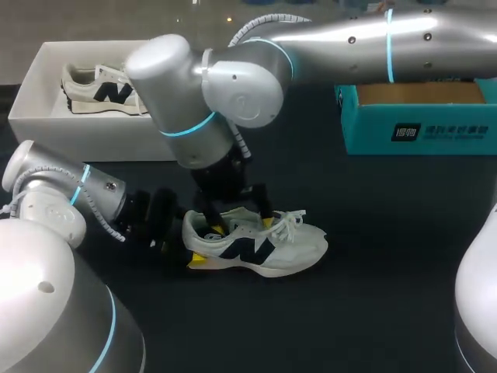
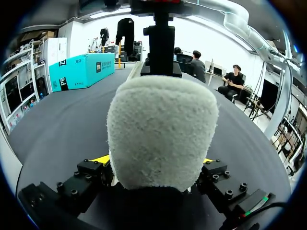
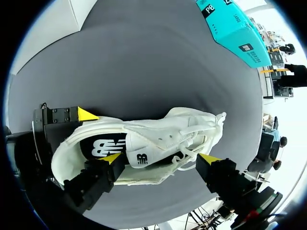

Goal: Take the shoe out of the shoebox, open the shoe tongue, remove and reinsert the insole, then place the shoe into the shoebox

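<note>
A white sneaker (image 1: 272,245) with a dark logo lies on its sole on the black table, toe to the right. My left gripper (image 1: 190,242) comes in from the left and is shut on its heel; in the left wrist view the fuzzy heel (image 2: 160,134) fills the space between both yellow tips of that gripper (image 2: 153,160). My right gripper (image 1: 241,224) hangs open over the sneaker's collar and laces. In the right wrist view that gripper (image 3: 160,158) straddles the sneaker (image 3: 158,139), one tip by the collar, the other past the laces (image 3: 192,148). The white shoebox (image 1: 31,101) stands at the back left.
A second sneaker (image 1: 101,89) lies inside the white shoebox. A teal box (image 1: 419,128) stands at the back right, beyond my right arm. Bare black table lies in front of the sneaker and to its right.
</note>
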Robot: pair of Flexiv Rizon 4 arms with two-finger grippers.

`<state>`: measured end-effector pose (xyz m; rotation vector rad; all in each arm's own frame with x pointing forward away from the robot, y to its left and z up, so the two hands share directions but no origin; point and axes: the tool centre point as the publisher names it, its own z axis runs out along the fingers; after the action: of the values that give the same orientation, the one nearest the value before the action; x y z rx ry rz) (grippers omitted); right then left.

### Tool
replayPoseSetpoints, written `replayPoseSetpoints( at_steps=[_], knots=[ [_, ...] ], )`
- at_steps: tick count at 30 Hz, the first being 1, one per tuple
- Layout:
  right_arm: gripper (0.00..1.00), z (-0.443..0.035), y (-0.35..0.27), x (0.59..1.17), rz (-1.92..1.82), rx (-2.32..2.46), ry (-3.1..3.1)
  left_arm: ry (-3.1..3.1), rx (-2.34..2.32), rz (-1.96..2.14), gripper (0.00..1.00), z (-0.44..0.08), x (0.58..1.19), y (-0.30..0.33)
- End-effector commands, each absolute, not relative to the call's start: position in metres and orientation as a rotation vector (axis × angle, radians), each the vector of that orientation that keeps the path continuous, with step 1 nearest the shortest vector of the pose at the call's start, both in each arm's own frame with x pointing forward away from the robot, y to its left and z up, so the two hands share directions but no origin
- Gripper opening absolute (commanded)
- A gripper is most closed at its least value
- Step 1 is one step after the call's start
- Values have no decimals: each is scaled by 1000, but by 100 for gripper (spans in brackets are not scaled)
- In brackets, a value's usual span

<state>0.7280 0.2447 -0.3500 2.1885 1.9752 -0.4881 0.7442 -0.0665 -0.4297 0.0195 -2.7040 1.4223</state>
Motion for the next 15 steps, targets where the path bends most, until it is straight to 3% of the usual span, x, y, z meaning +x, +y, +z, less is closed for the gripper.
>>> replayPoseSetpoints(
  at_steps=[1,15],
  knots=[
    [100,-353,240,731,-505,2196,1976,-2706,19,1417,0,-435,747,-66],
    [100,-341,226,735,-574,2201,1908,-2706,19,1417,0,-435,747,-66]
  ],
)
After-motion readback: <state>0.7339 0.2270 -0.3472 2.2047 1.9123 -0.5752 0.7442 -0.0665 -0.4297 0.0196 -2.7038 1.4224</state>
